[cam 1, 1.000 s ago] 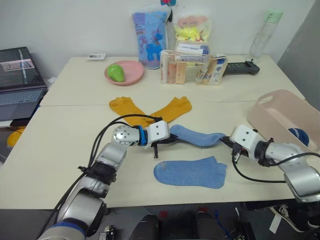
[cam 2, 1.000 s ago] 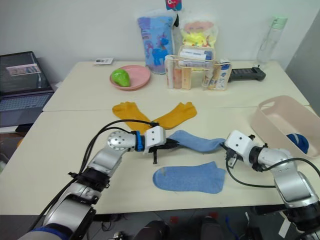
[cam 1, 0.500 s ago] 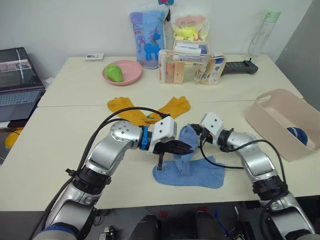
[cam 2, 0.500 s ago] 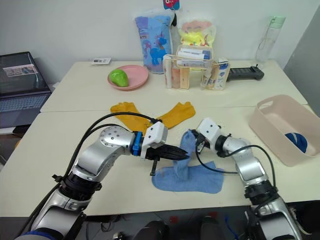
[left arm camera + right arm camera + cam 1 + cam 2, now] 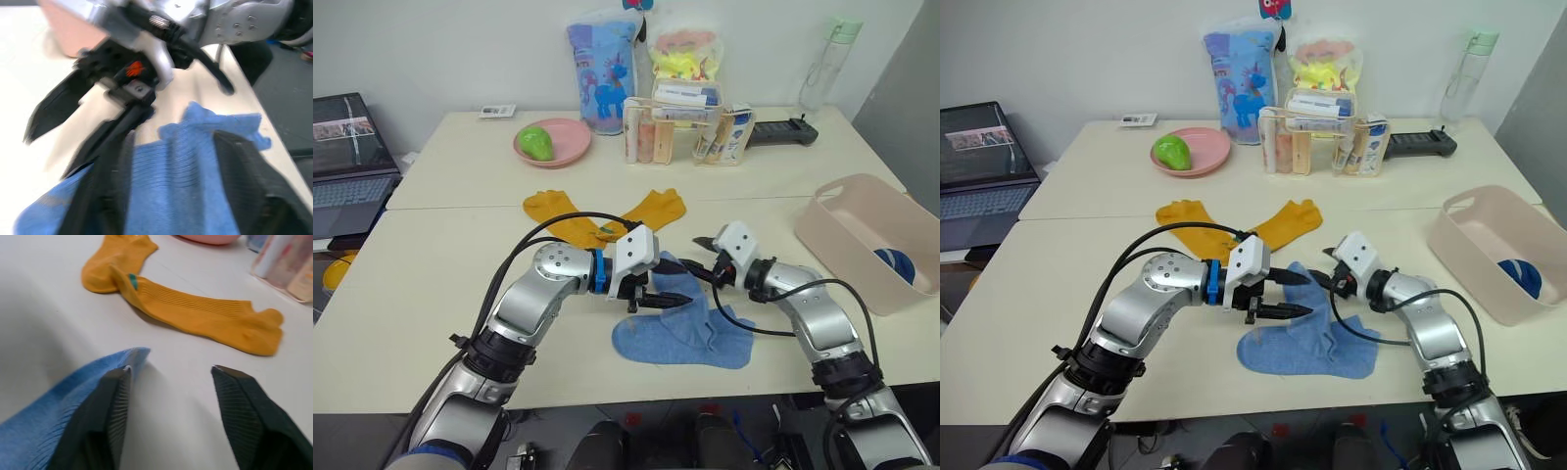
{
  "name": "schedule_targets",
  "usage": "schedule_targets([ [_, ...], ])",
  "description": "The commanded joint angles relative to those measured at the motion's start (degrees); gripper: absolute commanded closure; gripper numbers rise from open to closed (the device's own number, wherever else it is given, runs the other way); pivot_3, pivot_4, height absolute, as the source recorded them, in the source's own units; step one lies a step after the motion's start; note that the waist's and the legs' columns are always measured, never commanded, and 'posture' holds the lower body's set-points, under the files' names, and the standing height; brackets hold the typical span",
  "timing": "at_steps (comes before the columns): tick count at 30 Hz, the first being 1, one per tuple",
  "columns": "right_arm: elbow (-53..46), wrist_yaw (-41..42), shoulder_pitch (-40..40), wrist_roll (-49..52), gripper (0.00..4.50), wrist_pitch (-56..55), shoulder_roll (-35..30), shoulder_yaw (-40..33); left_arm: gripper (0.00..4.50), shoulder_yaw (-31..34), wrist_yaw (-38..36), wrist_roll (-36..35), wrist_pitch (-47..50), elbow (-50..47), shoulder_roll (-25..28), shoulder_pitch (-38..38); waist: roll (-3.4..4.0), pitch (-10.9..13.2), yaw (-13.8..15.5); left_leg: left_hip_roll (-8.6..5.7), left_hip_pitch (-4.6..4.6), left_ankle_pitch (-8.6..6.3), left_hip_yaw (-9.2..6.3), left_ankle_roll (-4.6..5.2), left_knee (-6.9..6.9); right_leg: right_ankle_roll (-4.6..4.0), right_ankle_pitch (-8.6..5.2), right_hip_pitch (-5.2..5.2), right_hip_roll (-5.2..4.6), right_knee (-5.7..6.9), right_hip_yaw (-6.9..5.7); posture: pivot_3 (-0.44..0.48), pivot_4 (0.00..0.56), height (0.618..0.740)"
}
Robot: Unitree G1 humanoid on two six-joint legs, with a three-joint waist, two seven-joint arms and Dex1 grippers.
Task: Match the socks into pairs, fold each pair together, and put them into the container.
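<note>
The blue sock (image 5: 1304,296) has dropped; both claws now gape.

Silver arms, white wrist housings, a blue left-wrist ring, looping black cables, seemingly ridged black fingers.

No text, label, brand, number or sign can be read on any item. Printing is present on the packets and bottles in the clear organizer (image 5: 1324,132) and on the two printed bags (image 5: 1240,65) at the far edge of the tabletop (image 5: 1087,255), but it is too small to make out. The laptop screen (image 5: 979,142) beside the tabletop's left edge likewise shows nothing legible.
</note>
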Motion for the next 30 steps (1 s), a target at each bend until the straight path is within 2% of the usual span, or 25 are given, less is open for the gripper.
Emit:
schedule_targets([
  [1, -5.53, -2.48, 1.36, 0.89, 1.75, 0.82, -2.39, -5.24, 0.58, 3.58, 3.28, -0.63, -2.03, 1.55, -1.35, -1.42, 0.00, 0.00, 0.14, -0.01, 0.00, 0.00, 0.00, 0.00, 0.01, 0.00, 0.00, 0.00, -0.01, 0.01, 0.00, 0.000, 0.150, 0.740],
  [3, -8.24, -2.58, 2.78, 2.05, 1.75, 2.91, -3.69, -6.94, 0.02, 3.29, 2.95, 0.73, -3.73, 2.99, -0.64, -1.45, 0.00, 0.00, 0.07, 0.01, 0.00, 0.00, 0.01, 0.00, 0.00, 0.00, 0.00, 0.00, -0.01, 0.01, 0.02, 0.000, 0.150, 0.740],
  [8, -19.37, -0.18, 8.92, 9.53, 1.75, 14.72, -7.43, -11.14, 0.02, 3.35, 5.14, 5.04, -10.79, 11.61, -0.71, -2.94, 0.01, 0.00, 0.13, 0.01, 0.00, 0.00, 0.01, 0.00, -0.03, 0.00, 0.00, -0.01, -0.01, 0.01, 0.03, 0.000, 0.150, 0.740],
  [13, -31.84, 4.29, 20.30, 18.53, 1.75, 28.07, -14.42, -13.36, 0.02, 0.07, 8.32, 13.05, -23.04, 26.80, -3.30, -6.92, -0.01, 0.00, 0.75, 0.00, -0.01, -0.01, -0.02, 0.01, -0.02, 0.00, 0.00, 0.07, -0.02, -0.07, -0.02, 0.000, 0.150, 0.740],
  [17, -36.45, 3.51, 23.93, 24.50, 1.75, 34.67, -14.88, -14.99, 0.02, -0.54, 9.65, 15.65, -26.96, 35.12, -6.70, -9.66, -0.03, 0.02, 1.17, -0.08, -0.01, -0.01, -0.02, 0.02, 0.02, 0.01, 0.00, 0.10, -0.03, -0.05, -0.02, 0.000, 0.150, 0.740],
  [21, -38.52, 0.97, 25.37, 24.17, 1.75, 35.96, -14.73, -12.30, 0.02, -1.12, 7.81, 16.58, -28.85, 38.61, -7.94, -10.53, -0.04, 0.02, 0.82, -0.01, 0.00, -0.01, -0.01, 0.02, -0.01, 0.01, 0.00, 0.07, -0.02, -0.02, -0.01, 0.000, 0.150, 0.740],
  [23, -38.10, -1.19, 25.44, 23.17, 1.75, 35.43, -13.60, -11.07, 0.40, -1.51, 7.44, 17.32, -29.64, 39.65, -8.25, -10.86, -0.04, 0.02, 0.73, -0.01, 0.00, -0.01, -0.02, 0.02, -0.01, 0.01, 0.00, 0.07, -0.02, -0.02, -0.03, 0.000, 0.150, 0.740],
  [25, -37.69, -1.97, 25.39, 23.33, 2.32, 35.25, -13.08, -11.07, 0.87, -1.61, 6.86, 17.70, -29.85, 40.14, -8.17, -11.02, -0.04, 0.02, 0.66, -0.02, 0.00, -0.01, -0.02, 0.02, 0.00, 0.01, 0.00, 0.07, -0.02, -0.01, -0.03, 0.000, 0.150, 0.740],
  [30, -37.59, -1.59, 25.80, 24.03, 4.16, 34.76, -13.72, -11.72, 2.51, -0.49, 6.58, 17.41, -29.52, 40.06, -7.58, -10.71, -0.05, 0.02, 0.62, -0.05, -0.01, -0.01, -0.03, 0.02, 0.00, 0.02, 0.00, 0.07, -0.02, -0.01, -0.04, 0.000, 0.150, 0.740],
])
